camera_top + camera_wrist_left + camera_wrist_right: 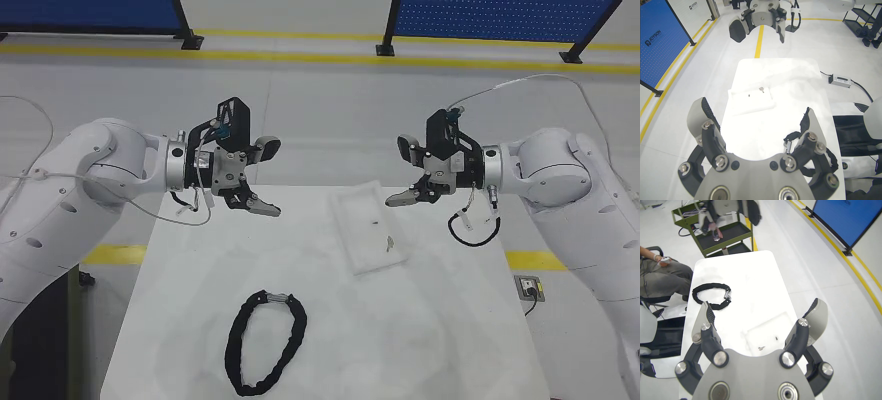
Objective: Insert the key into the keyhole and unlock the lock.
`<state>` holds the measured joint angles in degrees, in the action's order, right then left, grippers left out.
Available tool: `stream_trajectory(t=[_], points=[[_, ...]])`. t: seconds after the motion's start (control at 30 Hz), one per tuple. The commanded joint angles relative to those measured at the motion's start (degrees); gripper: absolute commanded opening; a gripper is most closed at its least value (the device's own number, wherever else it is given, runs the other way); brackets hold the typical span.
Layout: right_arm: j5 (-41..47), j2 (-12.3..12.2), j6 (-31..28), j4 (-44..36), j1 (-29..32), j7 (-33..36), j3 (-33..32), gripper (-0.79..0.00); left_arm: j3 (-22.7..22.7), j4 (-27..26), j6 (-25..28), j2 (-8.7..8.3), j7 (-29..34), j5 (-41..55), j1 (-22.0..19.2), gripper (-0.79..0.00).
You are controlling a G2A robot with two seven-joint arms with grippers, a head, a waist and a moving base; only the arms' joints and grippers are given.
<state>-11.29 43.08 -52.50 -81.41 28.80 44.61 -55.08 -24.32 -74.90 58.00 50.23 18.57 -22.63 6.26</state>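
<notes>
1. Left gripper (268, 178) hangs above the far edge of the table (450, 330), on its left side. Its fingers are spread wide and hold nothing.
2. Right gripper (403, 174) faces it from the other side, also parted and empty.
3. The key (761, 89) lies flat in the shallow white tray (350, 210), nearer the right gripper, untouched.
4. The black chain lock (236, 345) sits looped on the robot's side of the table, well apart from the tray.
</notes>
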Motion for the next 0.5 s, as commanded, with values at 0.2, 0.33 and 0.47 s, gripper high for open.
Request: stream_trajectory(t=[0.2, 0.33, 0.47], points=[[-2.55, 0.11, 3.74, 6.01, 3.49, -1.85, 0.85, 0.000, 0.00, 0.00, 0.00, 0.00, 0.00, 0.00, 0.00, 0.000], [-4.11, 0.64, 7.03, 8.36, 5.14, -3.75, 2.11, 0.000, 0.00, 0.00, 0.00, 0.00, 0.00, 0.00, 0.00, 0.000], [-4.88, 1.08, 11.36, 10.19, 6.66, -4.13, 3.15, 0.000, 0.00, 0.00, 0.00, 0.00, 0.00, 0.00, 0.00, 0.000]])
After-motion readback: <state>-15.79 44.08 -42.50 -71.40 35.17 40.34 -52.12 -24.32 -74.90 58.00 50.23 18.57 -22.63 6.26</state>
